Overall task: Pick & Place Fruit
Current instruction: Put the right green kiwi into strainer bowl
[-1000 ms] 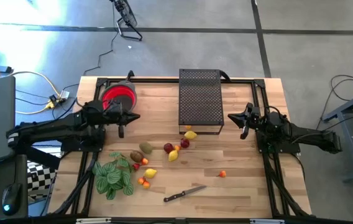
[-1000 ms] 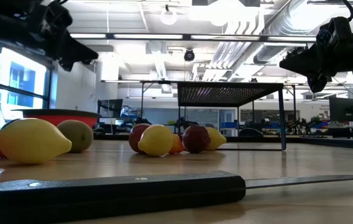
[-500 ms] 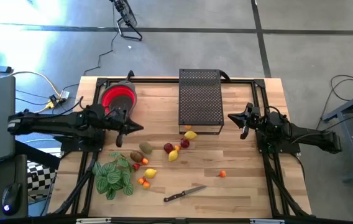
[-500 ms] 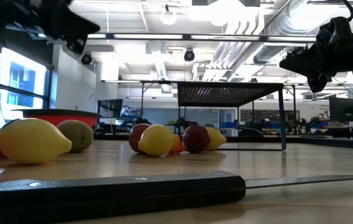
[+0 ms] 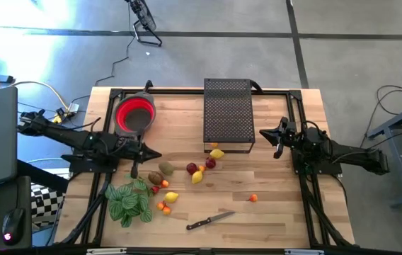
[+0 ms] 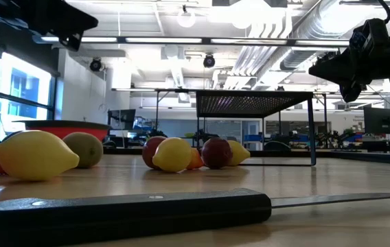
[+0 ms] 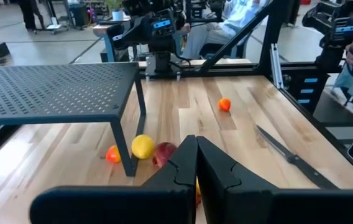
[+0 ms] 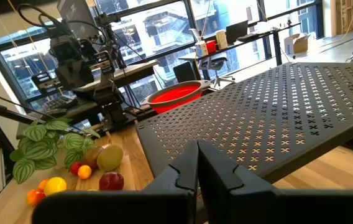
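Observation:
Small fruit lies scattered on the wooden table (image 5: 279, 184): lemons (image 5: 217, 153), dark red apples (image 5: 192, 168), kiwis (image 5: 165, 168) and tiny orange ones (image 5: 253, 198). My left gripper (image 5: 157, 154) is shut and holds nothing. It hovers level between the red bowl (image 5: 135, 113) and the kiwis, pointing toward the table's right. Past its fingers (image 7: 195, 152) show a lemon (image 7: 142, 146) and an apple (image 7: 164, 152). My right gripper (image 5: 262, 132) waits shut and holding nothing beside the black mesh rack (image 5: 228, 113).
A green striped plant (image 5: 130, 200) lies at the near left. A black-handled knife (image 5: 210, 221) lies near the front edge and fills the low view's foreground (image 6: 126, 213). The mesh rack stands on legs at the far middle, with a lemon at its near edge.
My left gripper has swung from above the red bowl toward the table's near edge and now stands close to the kiwis, still shut. The bowl now shows uncovered. The fruit and my right arm have kept still.

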Controlling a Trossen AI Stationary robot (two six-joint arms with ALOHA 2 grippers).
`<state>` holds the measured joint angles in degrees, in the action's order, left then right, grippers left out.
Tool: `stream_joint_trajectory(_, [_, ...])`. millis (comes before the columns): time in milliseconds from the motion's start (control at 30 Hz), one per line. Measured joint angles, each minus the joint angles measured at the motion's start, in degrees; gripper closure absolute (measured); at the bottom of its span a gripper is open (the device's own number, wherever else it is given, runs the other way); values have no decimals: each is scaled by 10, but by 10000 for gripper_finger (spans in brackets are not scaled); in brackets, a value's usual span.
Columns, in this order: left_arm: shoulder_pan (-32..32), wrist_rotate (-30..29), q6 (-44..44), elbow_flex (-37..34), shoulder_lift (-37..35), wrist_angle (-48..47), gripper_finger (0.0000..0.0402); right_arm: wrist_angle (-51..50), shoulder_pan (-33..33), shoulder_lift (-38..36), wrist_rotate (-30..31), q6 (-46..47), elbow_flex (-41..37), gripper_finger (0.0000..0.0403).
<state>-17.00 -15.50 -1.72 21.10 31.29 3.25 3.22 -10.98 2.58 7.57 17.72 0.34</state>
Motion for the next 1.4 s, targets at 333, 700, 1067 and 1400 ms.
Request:
stream_joint_trajectory(333, [-34, -37, -9, 0, 21, 2, 401, 0, 0, 0, 0, 0, 0, 401])
stream_joint_trajectory(700, [-33, -42, -16, 58, 89, -58, 401, 0, 0, 0, 0, 4, 0, 401])
stream_joint_trajectory(1067, [-33, -47, -15, 194, 167, -273, 401, 0, 0, 0, 0, 5, 0, 401])
stream_joint_trajectory(1400, [-32, -51, -22, 214, 233, -288, 387, 0, 0, 0, 0, 5, 0, 401])
